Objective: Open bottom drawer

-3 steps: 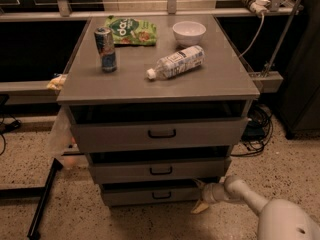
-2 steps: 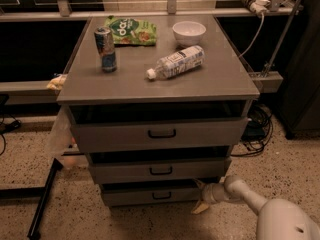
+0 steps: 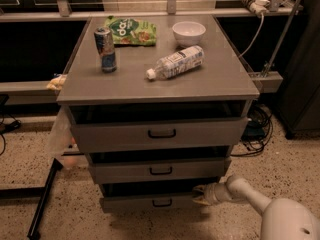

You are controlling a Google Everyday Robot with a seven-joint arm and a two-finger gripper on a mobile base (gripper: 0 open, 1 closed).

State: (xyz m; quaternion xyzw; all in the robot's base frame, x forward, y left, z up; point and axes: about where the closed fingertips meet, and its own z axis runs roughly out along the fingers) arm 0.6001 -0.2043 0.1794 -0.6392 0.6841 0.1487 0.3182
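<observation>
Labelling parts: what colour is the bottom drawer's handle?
The handle is black, camera view. The gripper is at the bottom drawer's right end.

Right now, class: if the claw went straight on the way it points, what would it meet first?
The claw, low and right of the cabinet, points left at the bottom drawer. It would likely meet that drawer's front near its right end first, though depth is unclear.
</observation>
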